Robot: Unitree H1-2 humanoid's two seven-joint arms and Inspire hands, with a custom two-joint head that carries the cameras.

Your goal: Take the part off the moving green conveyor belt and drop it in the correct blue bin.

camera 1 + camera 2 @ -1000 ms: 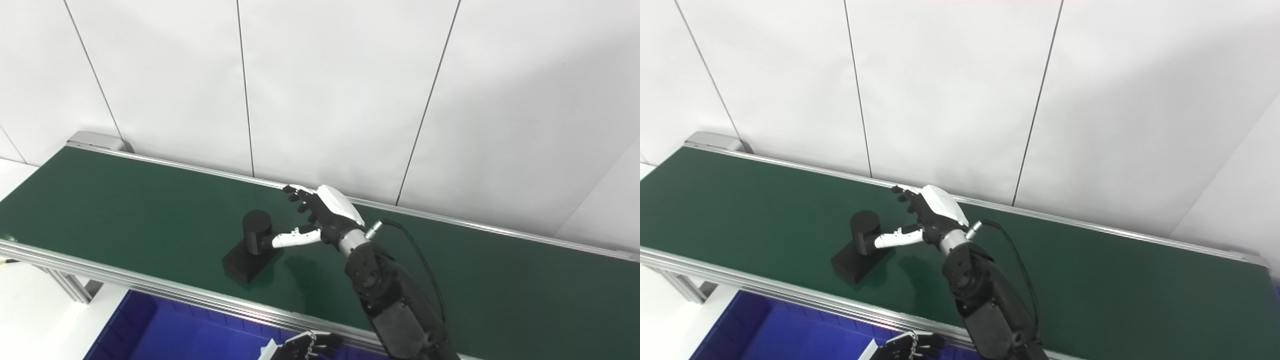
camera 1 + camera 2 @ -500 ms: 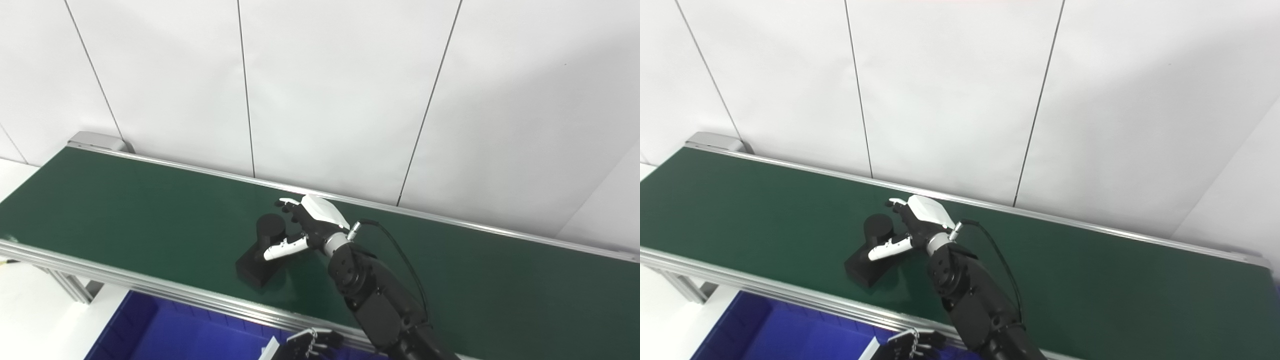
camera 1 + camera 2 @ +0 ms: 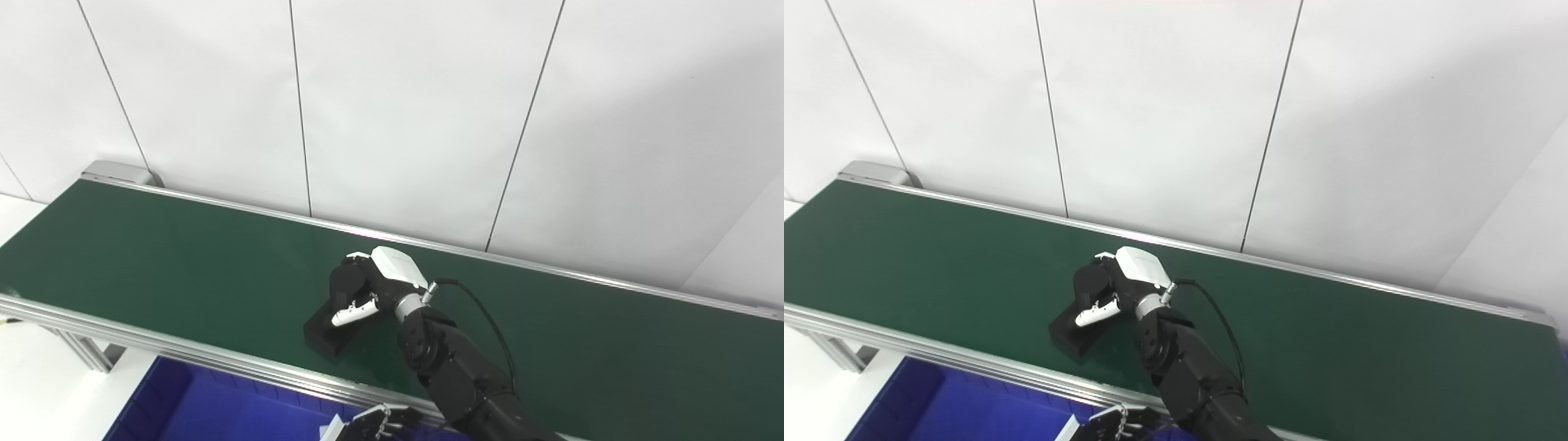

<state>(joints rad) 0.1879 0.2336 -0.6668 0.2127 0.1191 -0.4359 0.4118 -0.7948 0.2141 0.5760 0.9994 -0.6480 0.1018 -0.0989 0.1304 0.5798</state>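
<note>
**Right hand wrapped on the one black part, mid-belt**

One green conveyor belt [image 3: 153, 257] runs from upper left to lower right, framed by silver rails. One part [image 3: 334, 309] on it: black, a flat rectangular base with an upright cylinder at its far end. It sits near the middle of the belt, closer to the near rail than the far one, base resting on the belt.

Right hand [image 3: 373, 288] lies over the part. Its dark fingers [image 3: 355, 269] curl around the far side of the cylinder; the white thumb [image 3: 354, 312] crosses the near side, above the base. Fingers closed around the cylinder, touching it. Whether the part is lifted at all, cannot tell. One black cable loops off the wrist.

Left hand [image 3: 373, 424] shows only at the bottom edge, below the near rail, mostly cut off. Fingers look bent; whether wide or closed, cannot tell.

One blue bin [image 3: 202, 410] visible, below the near rail at lower left, only partly in frame. White panelled wall behind the belt.
</note>
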